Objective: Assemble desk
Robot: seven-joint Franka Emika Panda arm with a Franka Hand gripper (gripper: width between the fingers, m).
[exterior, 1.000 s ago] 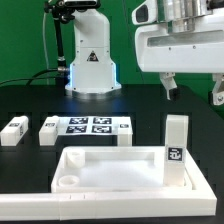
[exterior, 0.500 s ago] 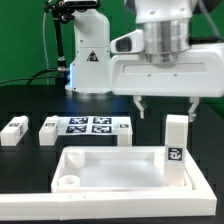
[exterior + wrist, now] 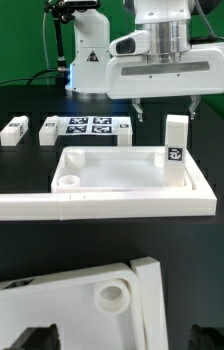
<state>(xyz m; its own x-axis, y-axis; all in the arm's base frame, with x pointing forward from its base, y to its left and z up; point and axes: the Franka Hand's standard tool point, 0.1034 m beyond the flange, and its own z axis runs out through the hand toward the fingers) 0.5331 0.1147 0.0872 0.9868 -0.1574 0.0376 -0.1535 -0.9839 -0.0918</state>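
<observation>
Near the left edge of the black desk (image 3: 30, 100), as the exterior view has it, a flat leg (image 3: 12, 131) lies on its side. A second leg (image 3: 48, 130) lies just beside the marker board (image 3: 92, 127). The panel (image 3: 120, 170) rests along the desk's near edge, rim up. A tagged leg (image 3: 175, 166) stands upright at the panel's right rim. The pincer (image 3: 165, 104) hangs above the desk's middle, toward the right, its fingers (image 3: 138, 104) spread wide and holding nothing. The wrist view shows a corner socket (image 3: 110, 296) of the panel below.
</observation>
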